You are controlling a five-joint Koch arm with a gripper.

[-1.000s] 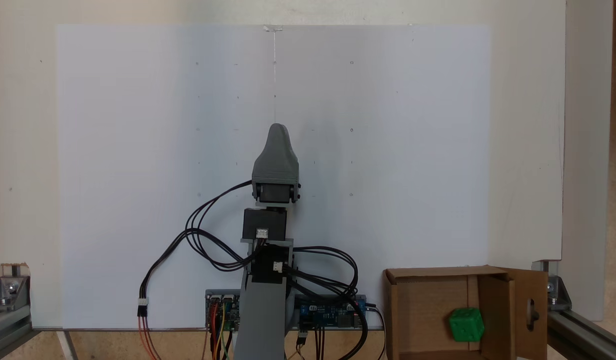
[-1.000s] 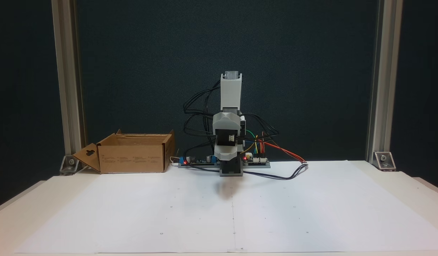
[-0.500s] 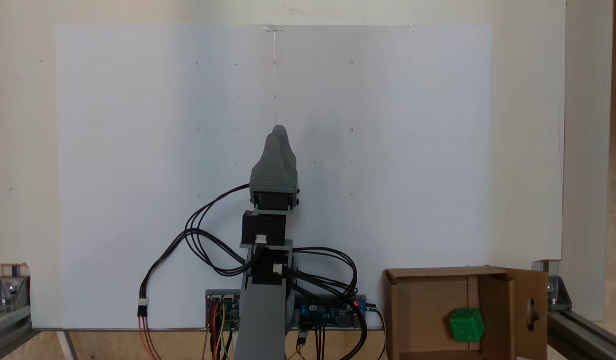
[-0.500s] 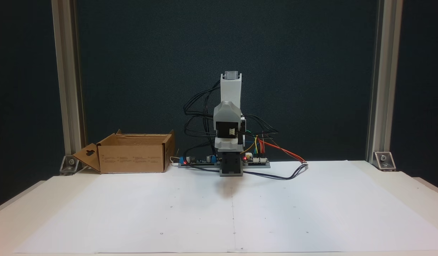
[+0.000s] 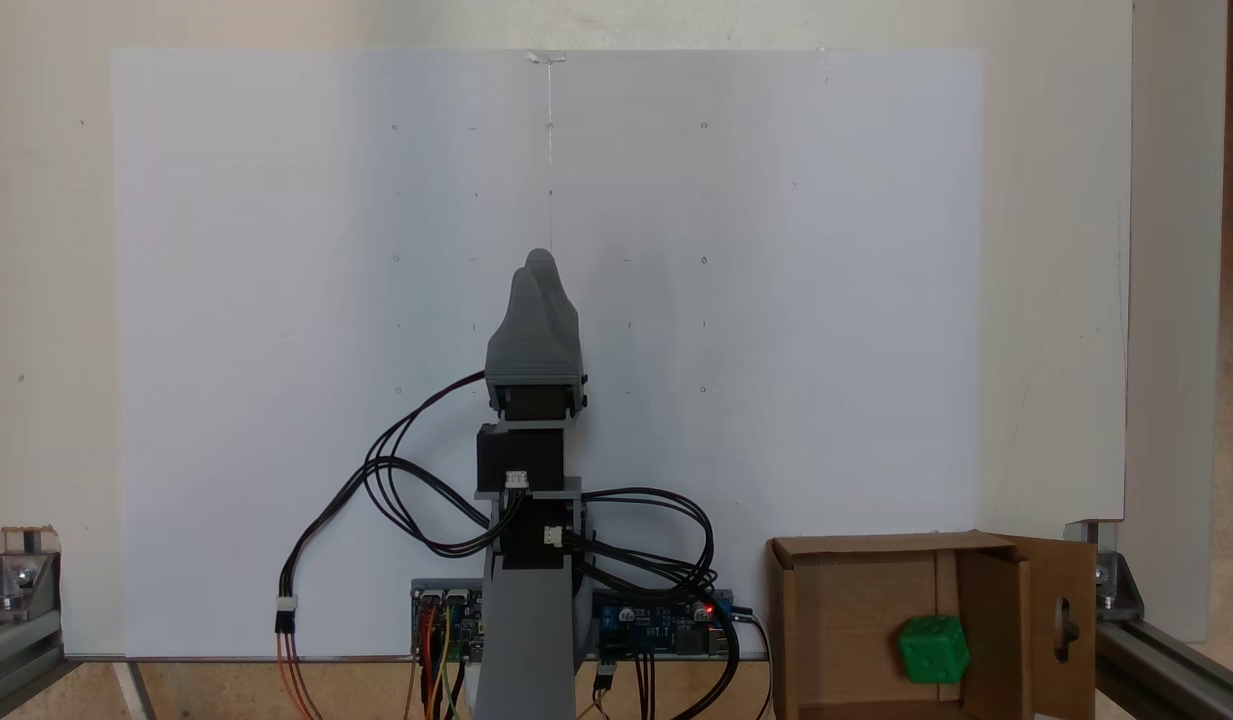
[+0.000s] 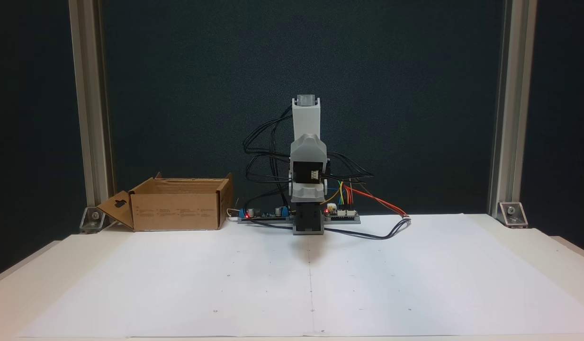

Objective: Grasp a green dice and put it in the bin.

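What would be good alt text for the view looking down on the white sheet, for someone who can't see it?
A green dice lies inside an open cardboard box at the lower right, seen from above. A grey robot arm reaches up the middle of a white sheet, its claw holding nothing, with black cables looping beside it.

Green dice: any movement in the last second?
No. In the top-down fixed view the green dice sits at the same spot on the floor of the bin, beside the same inner flap, untouched.
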